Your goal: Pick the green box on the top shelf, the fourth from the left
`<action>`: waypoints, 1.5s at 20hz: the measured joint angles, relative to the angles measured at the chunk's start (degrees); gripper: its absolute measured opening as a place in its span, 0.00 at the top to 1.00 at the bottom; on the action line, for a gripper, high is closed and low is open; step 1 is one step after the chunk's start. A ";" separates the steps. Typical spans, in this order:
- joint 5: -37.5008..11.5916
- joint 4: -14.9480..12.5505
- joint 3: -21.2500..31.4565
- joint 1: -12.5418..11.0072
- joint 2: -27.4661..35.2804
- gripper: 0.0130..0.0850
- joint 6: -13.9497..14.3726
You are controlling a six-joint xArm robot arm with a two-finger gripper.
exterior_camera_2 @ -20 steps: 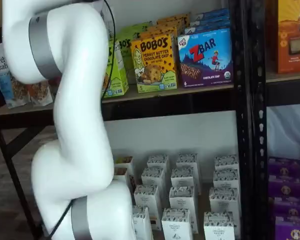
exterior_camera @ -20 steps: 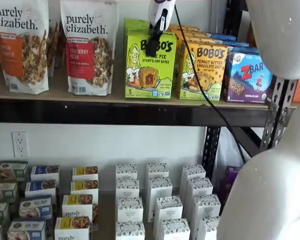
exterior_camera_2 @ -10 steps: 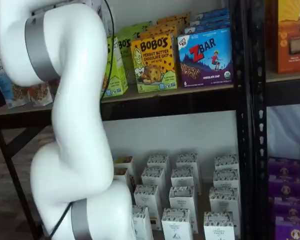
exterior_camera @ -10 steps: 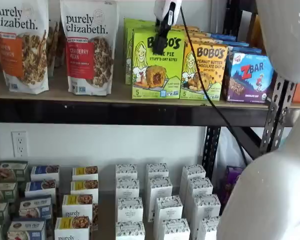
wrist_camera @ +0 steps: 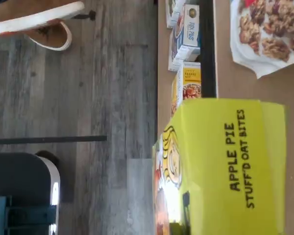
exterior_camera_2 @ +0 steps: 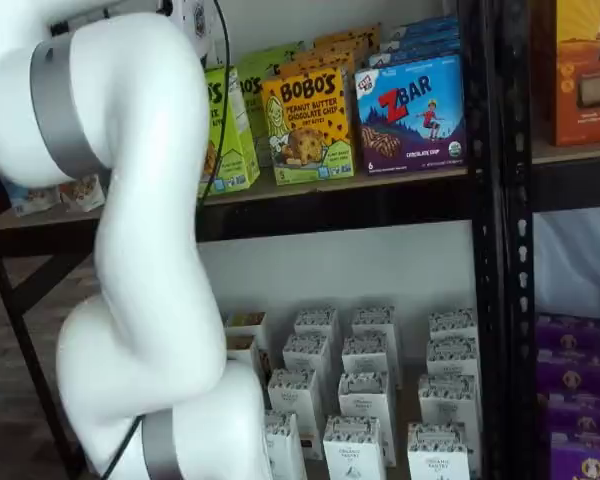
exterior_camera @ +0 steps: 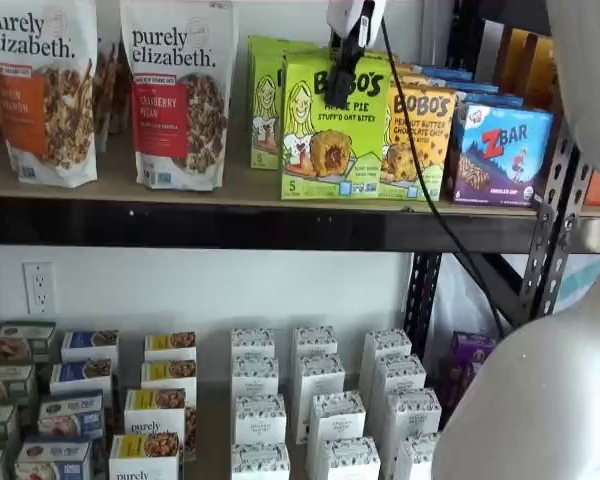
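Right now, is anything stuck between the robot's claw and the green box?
No. In a shelf view the gripper is already closed on the green box, which sits at the top shelf's front edge. Nothing visible stands in front.

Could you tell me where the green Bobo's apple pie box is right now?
In a shelf view, the green box sits at the front edge of the top shelf, forward of its row, overlapping the orange peanut butter box, with the gripper closed on its top.

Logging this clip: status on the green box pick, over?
Gripper shut on green box, front of the row. Box at top shelf front edge, overlapping the peanut butter box. Nothing in the way.
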 joint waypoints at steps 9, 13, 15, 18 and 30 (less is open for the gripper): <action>1.03 0.65 4.60 -1.80 -5.40 0.78 -1.49; 1.87 0.78 5.79 -2.60 -6.98 0.78 -2.18; 1.82 0.84 6.51 -2.93 -7.77 0.78 -2.48; 1.59 0.90 7.85 -3.41 -9.23 0.78 -2.92; 0.15 2.34 13.30 -4.30 -14.06 0.78 -3.54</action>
